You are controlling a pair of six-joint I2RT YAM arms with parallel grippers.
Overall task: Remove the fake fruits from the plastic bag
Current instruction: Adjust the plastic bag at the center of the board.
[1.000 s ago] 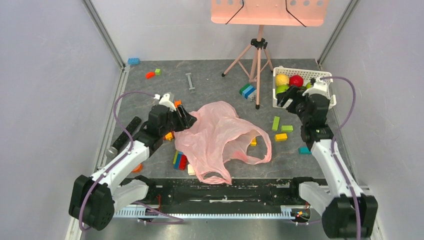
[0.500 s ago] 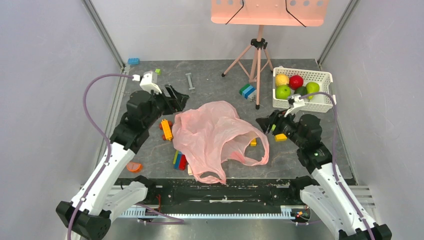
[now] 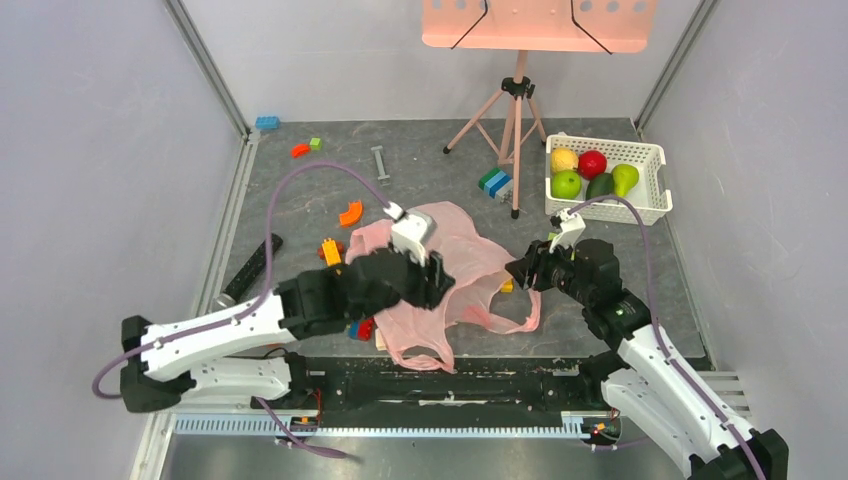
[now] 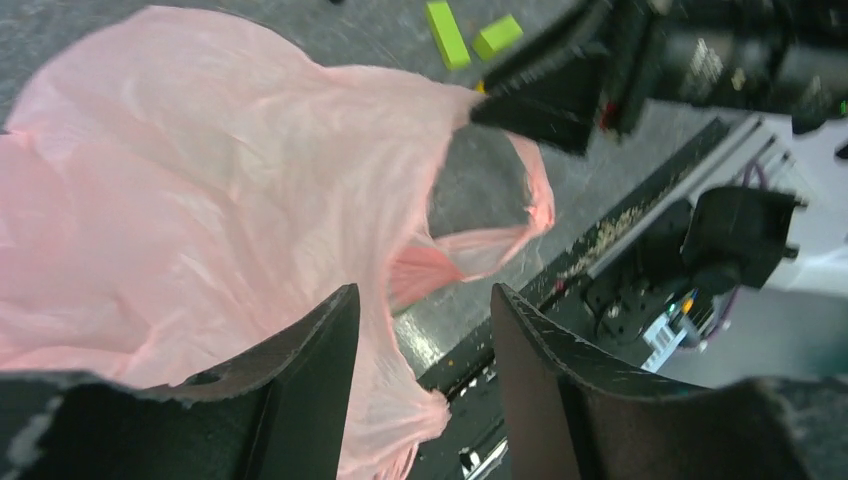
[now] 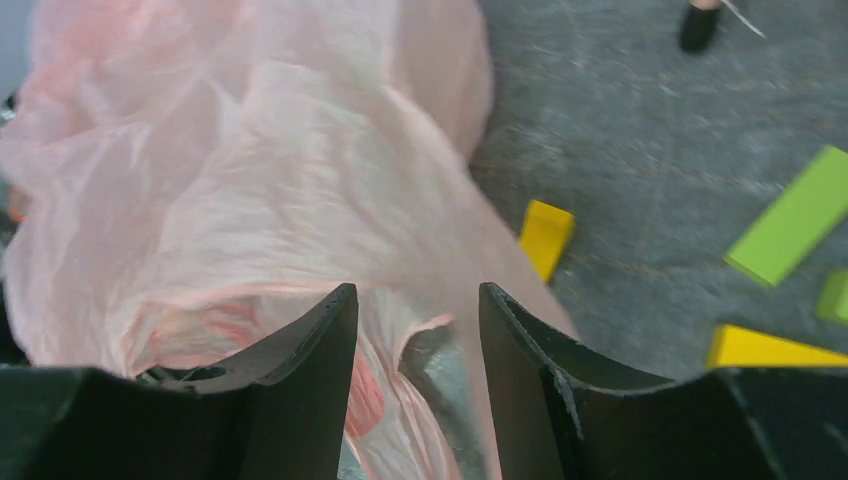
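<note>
grey speckled surface (image 3: 420, 180), with the plastic bag (image 3: 480, 265) slack and flat-looking at its middle. both arms have just closed in on it: the left pincer (image 4: 422, 300) swung from the bag's left to hover above it, and the right pincer (image 5: 415, 295) returned to its right handle. both are part open and hold nothing. the fake fruits (image 3: 590, 170) sit in the basket (image 3: 655, 150) beyond the bag's right, so this is probably a last check.

A laboratory test cell is indicated: the grey worktop (image 3: 420, 190) is enclosed by plain panel walls (image 3: 100, 150), and a tripod (image 3: 517, 100) is stood at its rear.
</note>
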